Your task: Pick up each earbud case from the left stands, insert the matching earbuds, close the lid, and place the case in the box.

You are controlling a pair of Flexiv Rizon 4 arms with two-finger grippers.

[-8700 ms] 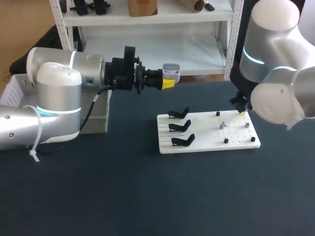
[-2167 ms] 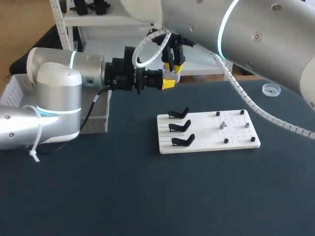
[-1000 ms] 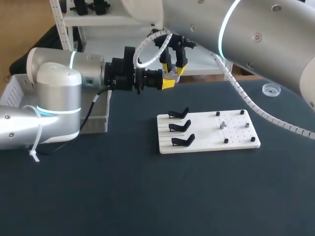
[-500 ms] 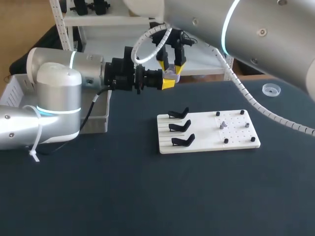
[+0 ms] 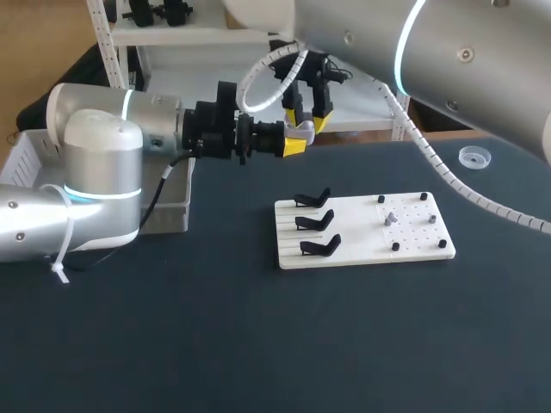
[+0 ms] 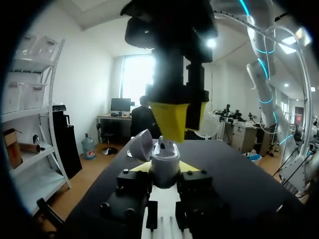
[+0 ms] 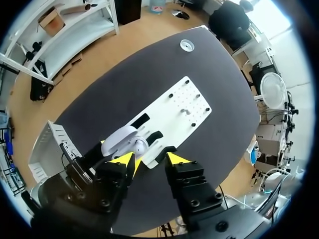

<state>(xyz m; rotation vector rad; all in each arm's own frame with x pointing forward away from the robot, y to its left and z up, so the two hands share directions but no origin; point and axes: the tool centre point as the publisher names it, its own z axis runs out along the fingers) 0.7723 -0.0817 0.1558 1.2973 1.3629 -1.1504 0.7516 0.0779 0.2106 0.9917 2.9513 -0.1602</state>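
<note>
A white earbud case [image 5: 300, 128] is held out over the table's far edge, with my left gripper [image 5: 295, 143] shut on its body. In the left wrist view the case [image 6: 165, 163] stands upright between the yellow tips, its lid [image 6: 141, 145] swung open and an earbud [image 6: 162, 146] showing in it. My right gripper [image 5: 306, 120] hangs just above the case, open, nothing between its fingers. In the right wrist view the open case [image 7: 122, 139] lies just below and beyond that gripper [image 7: 149, 159]. Three black stands [image 5: 314, 221] on the white board [image 5: 413, 245] hold nothing.
A small grey earbud [image 5: 390, 218] and several black pegs sit on the board's right half. A white box [image 5: 172, 205] stands at the table's left, behind my left arm. A clear round dish [image 5: 472, 157] lies at the far right.
My right arm came from the board's right end to above the case. Over the last second its gripper lifted a little and shifted right. The left arm kept still.
</note>
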